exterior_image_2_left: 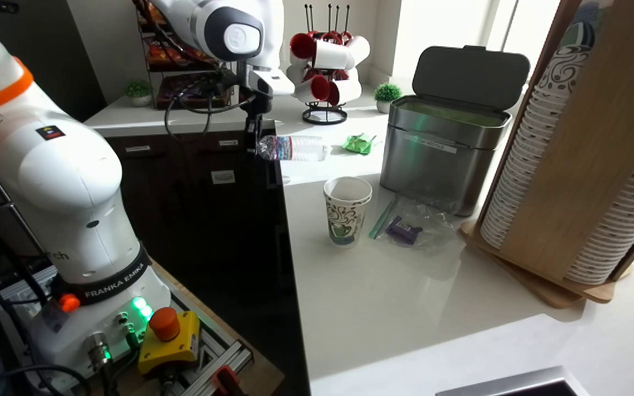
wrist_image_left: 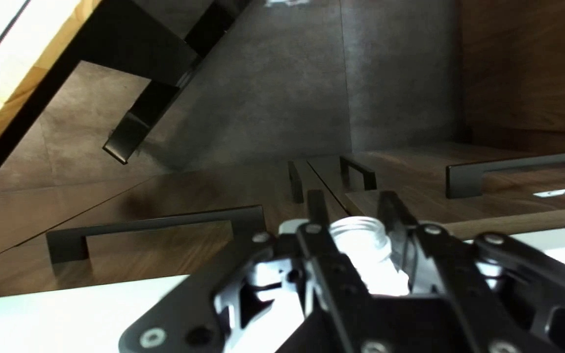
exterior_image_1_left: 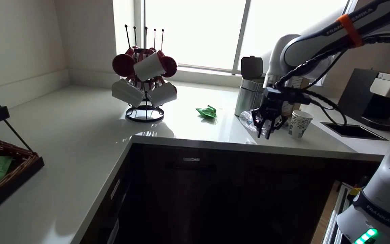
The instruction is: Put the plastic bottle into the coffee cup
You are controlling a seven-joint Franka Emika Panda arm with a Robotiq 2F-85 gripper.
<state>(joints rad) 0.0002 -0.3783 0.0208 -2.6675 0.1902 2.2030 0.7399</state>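
Two fingers (wrist_image_left: 317,211) clamped on plastic bottle (exterior_image_2_left: 305,149), upright coffee cup (exterior_image_2_left: 344,220), rack (exterior_image_2_left: 575,184) holding stacked cups (exterior_image_2_left: 526,137)

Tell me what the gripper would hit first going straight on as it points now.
Probably the floor: in the wrist view the gripper points out past the counter. Depth is unclear, and the held bottle might touch the counter sooner.
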